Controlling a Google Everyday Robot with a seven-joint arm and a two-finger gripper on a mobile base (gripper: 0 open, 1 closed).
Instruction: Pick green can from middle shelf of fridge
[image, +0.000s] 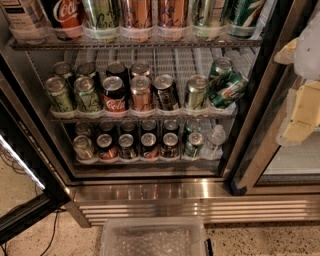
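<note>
Gripper: the gripper (303, 107) sits at the 3 o'clock edge of the view, its pale cream parts in front of the right-hand door frame. It is released.
Can against gripper: the green can (88, 96) lies out at 9 o'clock from the gripper, well apart, with most of the row between them.
Place: front row of the middle shelf (140, 116) of the fridge (150, 192), second from the left. A like can (59, 95) stands just beside it at 9 o'clock, and a Coca-Cola can (114, 97) at 3 o'clock.
Axis: upright, long axis vertical, top towards 12 o'clock.
Look: pale olive-green body with dark scribbly markings and a silver lid, seen from above.
</note>
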